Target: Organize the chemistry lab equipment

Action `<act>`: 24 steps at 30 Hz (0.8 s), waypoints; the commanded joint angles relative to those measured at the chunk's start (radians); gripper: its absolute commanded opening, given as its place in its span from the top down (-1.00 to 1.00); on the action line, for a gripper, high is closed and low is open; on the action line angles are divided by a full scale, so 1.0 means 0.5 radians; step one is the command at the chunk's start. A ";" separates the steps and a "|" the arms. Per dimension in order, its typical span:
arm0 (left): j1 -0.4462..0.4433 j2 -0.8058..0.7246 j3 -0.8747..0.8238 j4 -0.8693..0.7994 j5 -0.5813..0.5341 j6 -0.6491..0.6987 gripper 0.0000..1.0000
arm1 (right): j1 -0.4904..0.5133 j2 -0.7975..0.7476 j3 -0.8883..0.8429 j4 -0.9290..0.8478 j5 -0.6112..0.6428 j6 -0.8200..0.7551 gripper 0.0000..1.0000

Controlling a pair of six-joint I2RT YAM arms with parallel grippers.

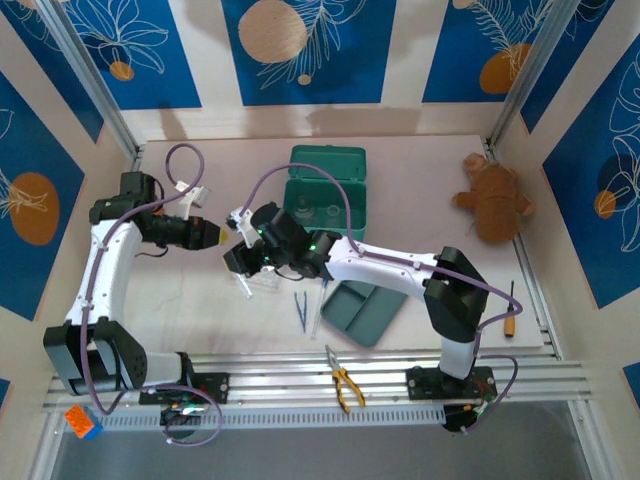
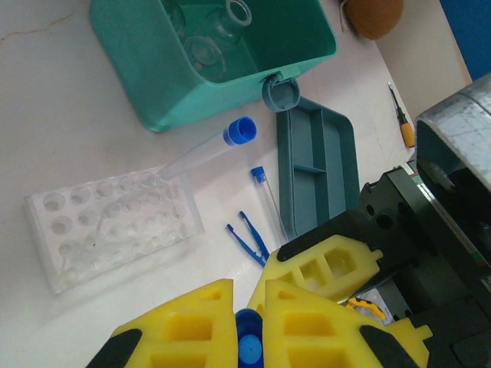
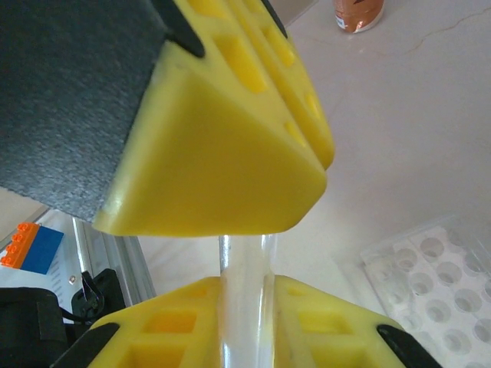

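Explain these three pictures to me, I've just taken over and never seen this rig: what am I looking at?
Two robot arms stand at the near edge of a table. The overhead picture looks down on both; the others come from cameras on each wrist. The left gripper is shut on a clear test tube, and the right gripper is opening to let go of seemingly the same one. On the table lie a clear tube rack, two more blue-capped tubes, blue tweezers, a green box holding flasks, a grey tray, pliers and a plush toy.
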 commanded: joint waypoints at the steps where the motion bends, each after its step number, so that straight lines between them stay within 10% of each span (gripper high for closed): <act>1: -0.025 -0.040 -0.010 -0.036 0.005 0.014 0.97 | -0.024 0.024 0.070 0.084 0.001 -0.002 0.48; 9: -0.025 -0.062 0.035 -0.005 -0.129 0.033 0.97 | -0.039 -0.116 -0.069 0.080 0.100 -0.008 0.09; 24: -0.034 -0.299 -0.473 1.029 -0.398 -0.191 1.00 | 0.043 -0.824 -0.704 0.017 0.457 0.112 0.05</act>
